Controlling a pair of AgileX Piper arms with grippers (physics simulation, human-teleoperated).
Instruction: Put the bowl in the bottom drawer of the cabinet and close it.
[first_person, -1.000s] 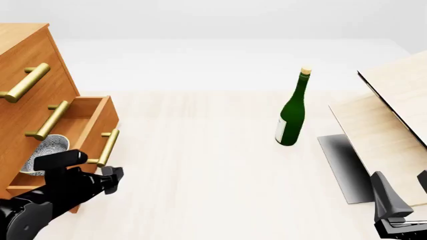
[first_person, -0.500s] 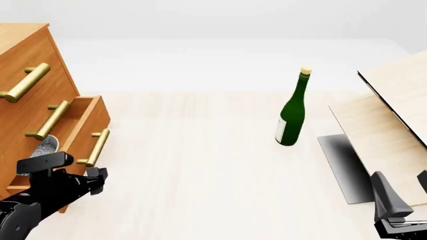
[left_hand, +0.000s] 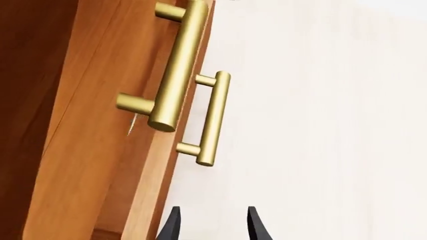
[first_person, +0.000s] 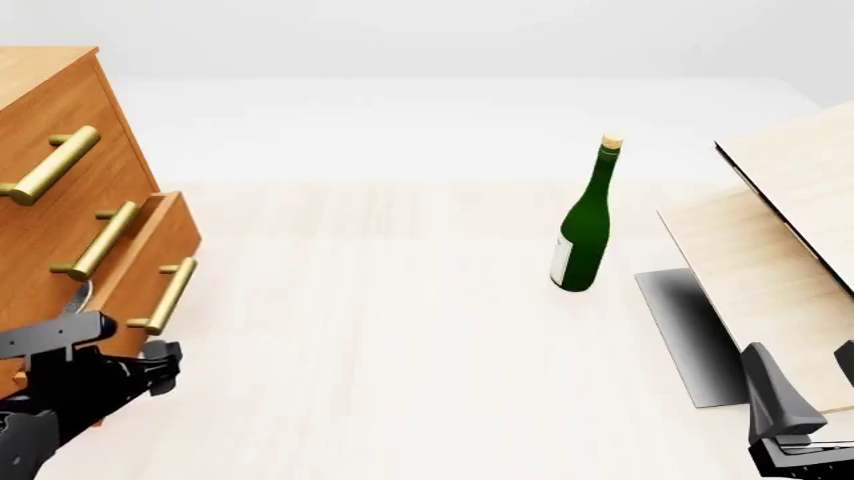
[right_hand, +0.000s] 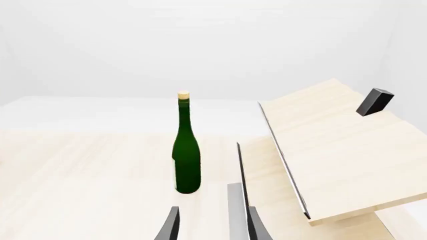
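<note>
bottom drawer (first_person: 150, 262) nearly shut now

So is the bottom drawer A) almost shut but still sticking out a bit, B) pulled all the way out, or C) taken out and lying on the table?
A: in the front view the bottom drawer still juts a little from the cabinet, with a sliver of the bowl showing in the gap.

Front view: fixed, high behind the arms, looking forward and down across the table (first_person: 400, 330). Left wrist view: close on the cabinet (left_hand: 87, 150) front, handles filling the frame. Right wrist view: low, facing the green bottle (right_hand: 187, 160), which the front view shares (first_person: 582, 235).
</note>
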